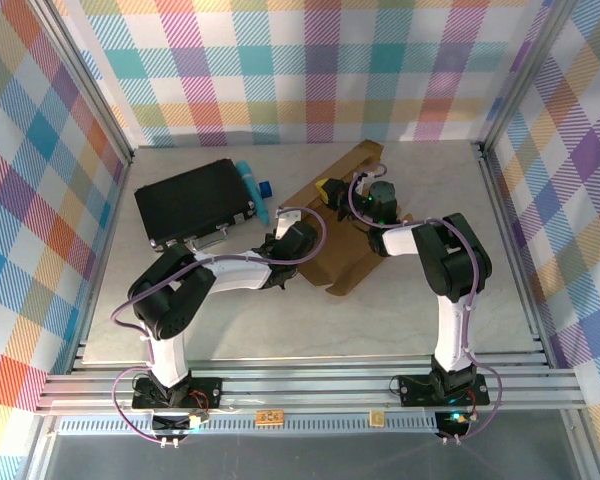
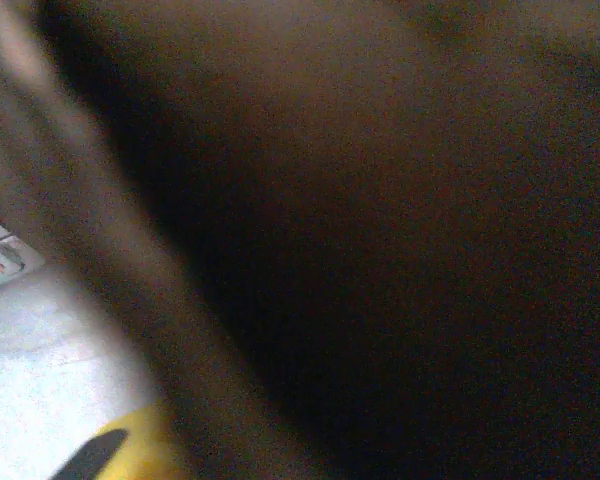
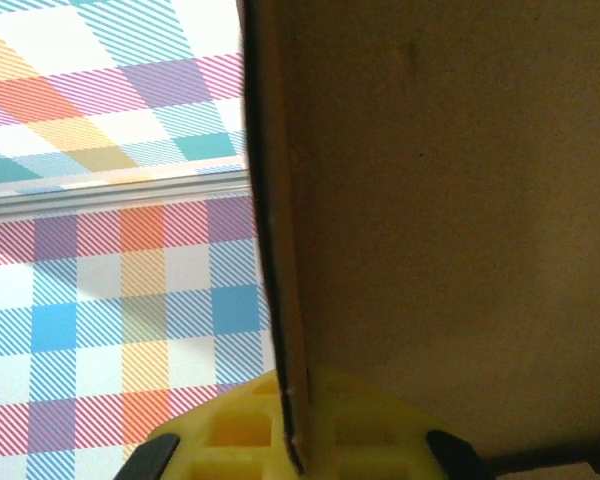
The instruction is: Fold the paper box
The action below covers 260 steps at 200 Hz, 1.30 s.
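The paper box [image 1: 332, 258] lies at centre frame, its long axis running from lower left to upper right. The right gripper [image 3: 290, 432] pinches an upright flap near the upper edge. The left gripper [image 1: 288, 232] sits against the box's left side, and it is nearly closed, though whether it is still closing cannot be determined

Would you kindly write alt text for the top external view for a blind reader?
A plain brown corrugated cardboard box lies at centre, with the left arm and right arm reaching onto it; a black rectangular case sits to its left.
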{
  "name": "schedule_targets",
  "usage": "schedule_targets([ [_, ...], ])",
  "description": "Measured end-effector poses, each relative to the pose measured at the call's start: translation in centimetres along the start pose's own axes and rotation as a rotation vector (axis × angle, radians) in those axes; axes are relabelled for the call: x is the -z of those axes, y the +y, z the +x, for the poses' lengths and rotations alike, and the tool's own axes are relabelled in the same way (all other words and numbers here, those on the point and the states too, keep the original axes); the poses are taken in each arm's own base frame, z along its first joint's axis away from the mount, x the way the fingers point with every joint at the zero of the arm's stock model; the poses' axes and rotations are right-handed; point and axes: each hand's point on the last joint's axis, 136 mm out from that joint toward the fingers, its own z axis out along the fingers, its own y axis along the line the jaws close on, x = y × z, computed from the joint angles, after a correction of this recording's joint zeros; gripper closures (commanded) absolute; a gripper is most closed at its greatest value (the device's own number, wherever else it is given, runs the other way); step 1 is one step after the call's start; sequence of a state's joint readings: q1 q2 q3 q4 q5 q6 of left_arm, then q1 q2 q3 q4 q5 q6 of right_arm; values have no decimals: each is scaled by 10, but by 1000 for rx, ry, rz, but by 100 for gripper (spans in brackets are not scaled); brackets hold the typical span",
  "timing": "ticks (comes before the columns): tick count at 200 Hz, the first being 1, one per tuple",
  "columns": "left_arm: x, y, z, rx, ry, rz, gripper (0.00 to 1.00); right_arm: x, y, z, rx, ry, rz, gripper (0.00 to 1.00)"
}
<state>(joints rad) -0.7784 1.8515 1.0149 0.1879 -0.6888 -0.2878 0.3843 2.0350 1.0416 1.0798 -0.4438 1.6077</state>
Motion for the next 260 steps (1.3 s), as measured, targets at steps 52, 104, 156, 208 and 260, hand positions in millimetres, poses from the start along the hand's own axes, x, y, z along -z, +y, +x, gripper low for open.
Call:
schedule_targets([
  [52,-5,3,-2,6,-9,-46,100,-1,0,-6,-10,-29,3,100],
  [104,-10,3,-5,21,-15,-81,100,-2,1,-9,-14,-42,8,100],
  [156,-18,1,-12,51,-1,-153,100,-1,1,-17,-29,-89,16,95],
  [208,-17,4,-11,55,9,-187,100,7,10,-8,-61,-89,64,50],
  [260,-5,11,-34,62,57,-81,100,59,82,-8,94,-190,175,27],
])
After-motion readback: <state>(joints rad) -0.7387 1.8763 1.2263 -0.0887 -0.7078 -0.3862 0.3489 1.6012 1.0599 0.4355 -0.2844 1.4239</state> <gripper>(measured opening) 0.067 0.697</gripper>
